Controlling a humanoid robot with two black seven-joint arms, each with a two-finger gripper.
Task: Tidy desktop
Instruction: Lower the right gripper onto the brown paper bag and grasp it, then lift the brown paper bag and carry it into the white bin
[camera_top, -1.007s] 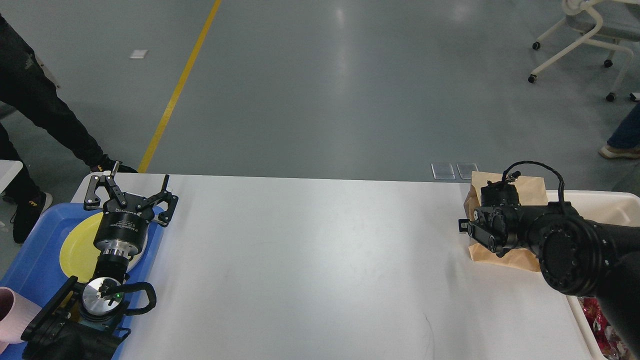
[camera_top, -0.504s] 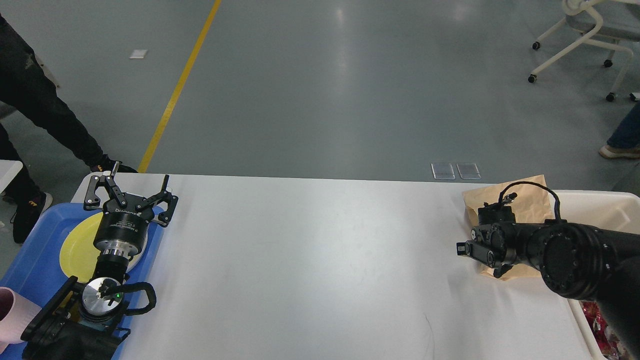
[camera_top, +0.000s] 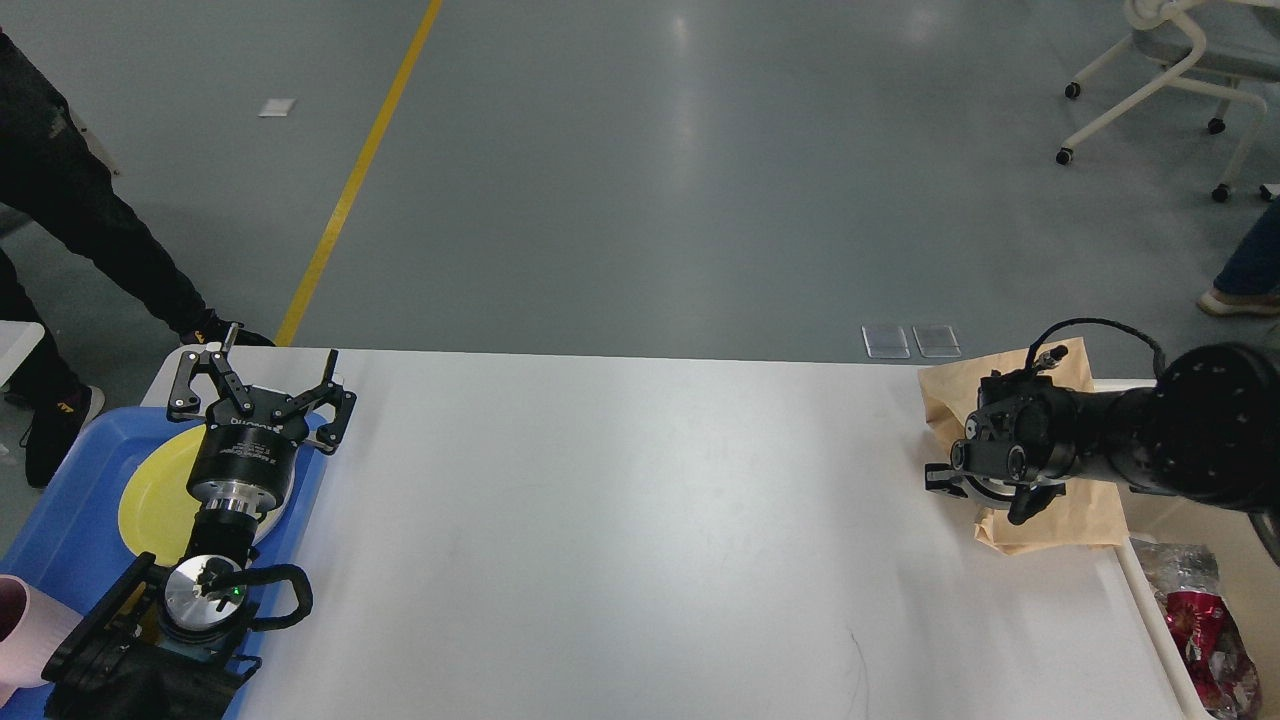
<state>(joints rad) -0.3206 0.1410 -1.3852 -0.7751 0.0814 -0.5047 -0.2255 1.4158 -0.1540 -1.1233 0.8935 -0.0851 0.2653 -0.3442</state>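
Observation:
The white desktop (camera_top: 640, 520) fills the lower middle of the head view. My left gripper (camera_top: 260, 385) is open and empty, hovering over the far end of the blue tray (camera_top: 60, 520) and the yellow plate (camera_top: 150, 495). My right gripper (camera_top: 985, 495) is at the desktop's far right edge, on a crumpled brown paper bag (camera_top: 1085, 510). It looks shut on the bag, though the fingers are dark and hard to separate. The bag overlaps the rim of the cream bin (camera_top: 1135, 575).
The bin at the right holds red and silver wrappers (camera_top: 1195, 610). A pink cup (camera_top: 15, 625) stands at the tray's near left. A person's legs (camera_top: 70, 210) are at the far left. A wheeled chair (camera_top: 1170, 60) stands at the back right.
My right arm swung right and back, while the paper bag stayed about where it was beside the bin. The bag went from standing to lying flatter. The wrappers in the bin came further into view. My left arm stayed still.

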